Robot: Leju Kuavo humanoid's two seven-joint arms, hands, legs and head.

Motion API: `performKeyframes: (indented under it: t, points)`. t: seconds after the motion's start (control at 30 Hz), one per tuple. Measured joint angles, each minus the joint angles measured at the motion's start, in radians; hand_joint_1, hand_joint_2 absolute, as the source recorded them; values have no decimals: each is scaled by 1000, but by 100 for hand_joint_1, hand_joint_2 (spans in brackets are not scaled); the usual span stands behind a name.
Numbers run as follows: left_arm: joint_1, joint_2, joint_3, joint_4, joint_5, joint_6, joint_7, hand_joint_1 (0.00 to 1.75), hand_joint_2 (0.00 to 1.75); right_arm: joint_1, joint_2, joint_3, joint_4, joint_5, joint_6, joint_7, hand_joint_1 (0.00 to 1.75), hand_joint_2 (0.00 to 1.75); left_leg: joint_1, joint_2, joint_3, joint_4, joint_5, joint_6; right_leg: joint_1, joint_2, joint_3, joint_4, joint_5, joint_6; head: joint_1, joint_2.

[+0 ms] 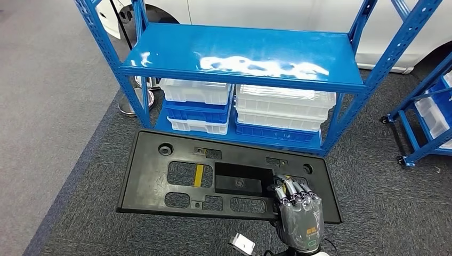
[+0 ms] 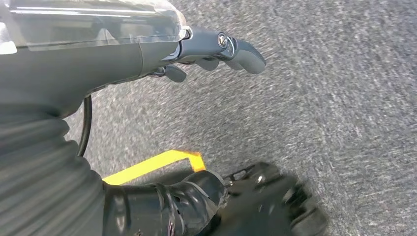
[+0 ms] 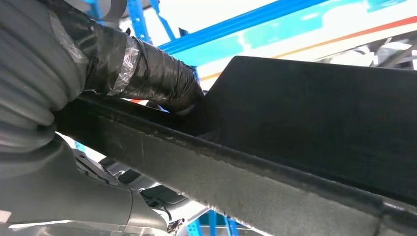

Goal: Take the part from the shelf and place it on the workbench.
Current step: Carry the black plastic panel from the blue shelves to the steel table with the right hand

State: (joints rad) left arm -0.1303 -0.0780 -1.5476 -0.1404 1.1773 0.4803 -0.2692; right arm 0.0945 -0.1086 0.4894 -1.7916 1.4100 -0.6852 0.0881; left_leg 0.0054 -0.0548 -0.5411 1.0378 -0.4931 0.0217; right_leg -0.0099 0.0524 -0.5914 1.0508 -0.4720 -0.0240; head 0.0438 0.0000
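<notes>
grey speckled carpet [image 1: 53, 106] runs under a glossy blue metal shelf [image 1: 240, 53] stacked with white and blue plastic bins [image 1: 285, 112]. in front of it, off the shelf, a flat black plastic panel [image 1: 160, 181] with cut-out holes is held level. the right hand [image 1: 298, 210] grips its near edge, fingers [image 1: 290, 189] curled over the top. the left hand [image 2: 216, 51] hangs above the carpet, holding nothing, fingers loosely apart.

Beyond the right hand [image 1: 300, 213] stands a blue metal shelf [image 1: 242, 53], its glossy top board bare and catching the light. On the lower board sit two stacks of bins: white and blue bins [image 1: 197, 106] on the far left of the hand, clear and blue ones [image 1: 282, 112] straight ahead. The shelf rests on grey carpet [image 1: 64, 106] (paler further left).
</notes>
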Motion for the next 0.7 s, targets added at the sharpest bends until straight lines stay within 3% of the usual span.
performKeyframes:
  t: [0.03, 0.1, 0.17, 0.27, 0.3, 0.33, 0.37, 0.43, 0.47, 0.53, 0.6, 0.63, 0.7]
  points:
    - [0, 1, 0, 1, 0, 1, 0, 0, 175, 3, 0, 0, -1, -1, -1, -1, 175, 175, -2, -9, 8, -17, -2, 5, -4, 7, -4, -1, 4, 6, 0, 0]
    - [1, 2, 0, 1, 0, 1, 1, 0, 175, 12, 0, -1, -6, -1, -2, -3, 175, 175, -2, 5, 12, -33, 6, 7, -7, 21, -9, -4, 11, 19, -2, 0]
    - [2, 1, 0, 1, 1, 1, 2, 0, 175, 21, 0, -4, -12, -1, -4, -5, 175, 175, 3, 27, 20, -56, 19, 13, -4, 1, -20, 15, -6, 28, 0, 0]
    - [2, 1, 0, 2, 1, 1, 3, 0, 175, 30, 0, -10, -19, -2, -4, -14, 175, 175, 4, 63, 20, -67, 27, 20, -5, -37, -95, 169, -94, 38, 2, 0]
    - [3, 1, 0, 2, 2, 1, 3, 0, 175, 35, 0, -14, -21, -4, -4, -23, 175, 175, 4, 74, 18, -66, 27, 20, -7, -40, -119, 222, -114, 42, 2, 0]
    - [4, 1, 0, 2, 3, 1, 3, 0, 175, 43, 1, -20, -24, -6, -4, -34, 175, 175, 4, 85, 16, -64, 26, 19, -10, -42, -127, 244, -115, 46, 2, 0]
    - [4, 1, 0, 2, 5, 1, 3, 0, 175, 52, 3, -29, -28, -8, -4, -46, 175, 175, 5, 95, 15, -61, 24, 17, -12, -46, -116, 228, -97, 50, 2, 0]
    - [3, 0, 0, 2, 11, 1, 2, 0, 175, 69, 11, -51, -46, -13, -4, -69, 175, 175, 5, 113, 13, -49, 16, 10, -15, -74, -49, 109, -40, 51, 2, 0]
    - [3, 0, 0, 2, 15, 1, 2, 0, 175, 78, 18, -63, -57, -15, -4, -80, 175, 175, 2, 120, 12, -40, 10, 4, -13, -94, -17, 50, -20, 47, 2, 0]
    - [3, 0, 0, 2, 21, 2, 0, 0, 175, 97, 33, -93, -83, -23, -5, -102, 175, 175, -3, 131, 11, -29, 1, -8, -7, -114, 7, 0, -14, 34, 1, 0]
    - [3, 0, 0, 2, 26, 3, -2, 0, 175, 122, 54, -135, -114, -36, -5, -130, 175, 175, -4, 142, 13, -26, -3, -18, -5, -97, 2, 2, -12, 21, 0, 0]
    - [3, 0, 0, 2, 29, 4, -3, 0, 175, 134, 66, -159, -130, -45, -5, -147, 175, 175, -1, 137, 12, -21, -10, -24, -7, -89, 0, 0, -9, 15, 0, 0]
    - [3, 0, 0, 2, 34, 5, -5, 0, 175, 154, 92, -205, -160, -66, -5, -185, 175, 175, 3, 104, -9, 32, -53, -33, -11, -73, -3, -4, -3, 3, 0, 0]
